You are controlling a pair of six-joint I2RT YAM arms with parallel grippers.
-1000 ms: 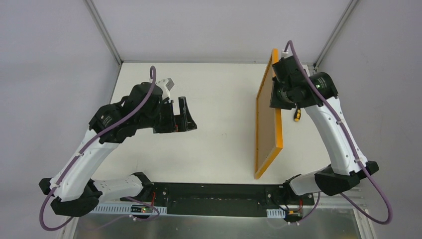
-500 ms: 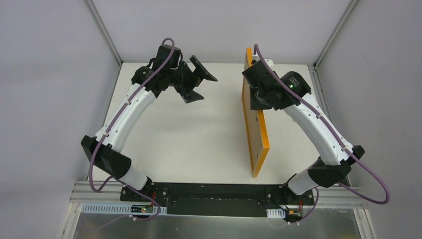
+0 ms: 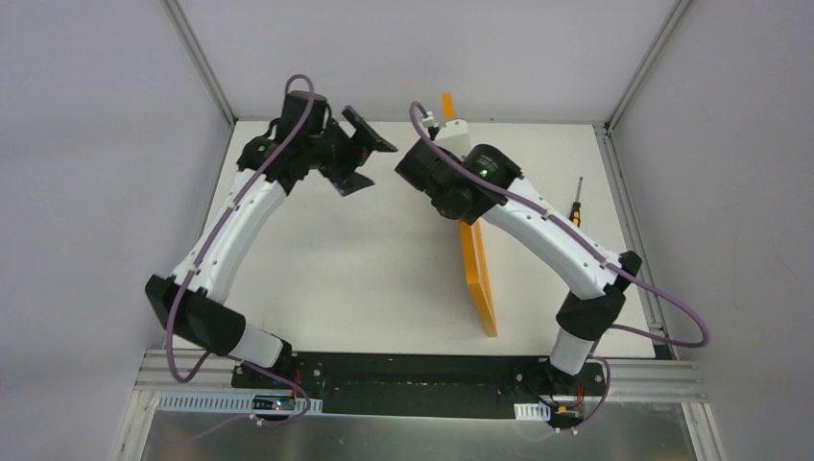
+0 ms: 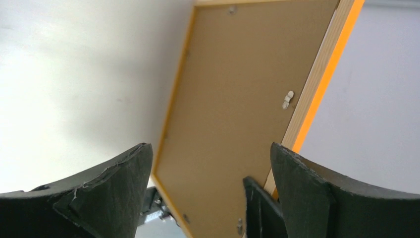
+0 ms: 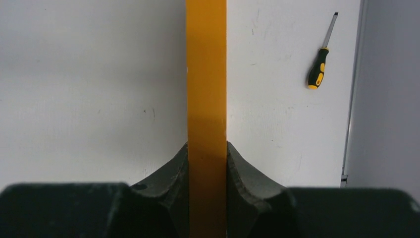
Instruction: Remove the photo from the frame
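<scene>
Right gripper (image 5: 207, 151) stayed clamped on the orange edge of the frame (image 3: 477, 272), which had swung from right of centre to the middle of the top view and stood edge-on, its lower corner seemingly on the table (image 3: 317, 259). Left gripper (image 3: 367, 157), at the upper left, hung wide apart and empty, facing the frame's brown backing board (image 4: 233, 99). At the right, a screwdriver (image 3: 576, 204) now lay uncovered.
</scene>
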